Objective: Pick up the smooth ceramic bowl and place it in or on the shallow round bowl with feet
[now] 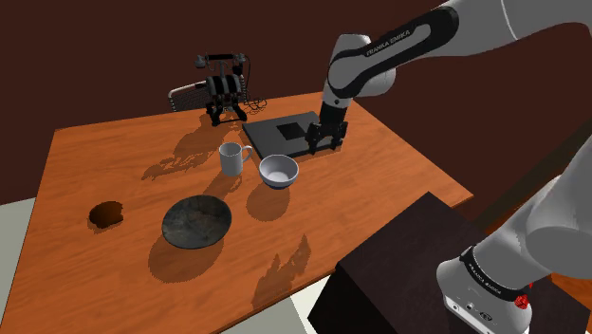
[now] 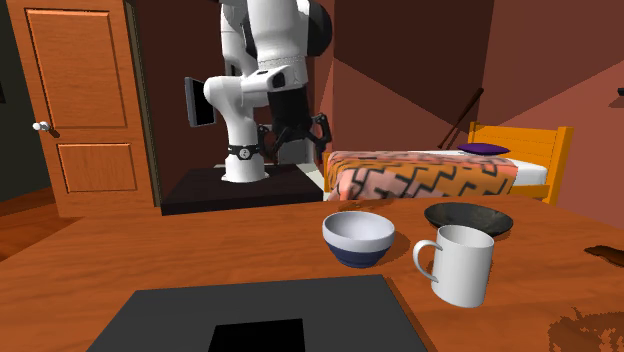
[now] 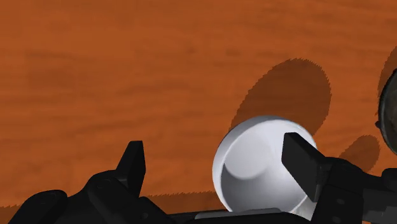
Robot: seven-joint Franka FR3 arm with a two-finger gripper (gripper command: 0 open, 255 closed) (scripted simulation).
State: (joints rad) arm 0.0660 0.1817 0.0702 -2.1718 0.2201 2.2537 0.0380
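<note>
gripper [image 1: 323, 142]: hovering open and empty just beside the white bowl [image 1: 278, 170], probably lining up on its rim
dark shallow bowl [image 1: 196, 221]: sitting near the white bowl, guessing as drop-off

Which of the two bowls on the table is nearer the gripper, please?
The small white bowl with the blue underside, beside the mug; the wide dark bowl lies farther from the gripper.

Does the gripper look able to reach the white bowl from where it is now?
Probably yes. The gripper hangs open close to the bowl, nothing lies between them, and the mug stands apart on the bowl's far side.
</note>
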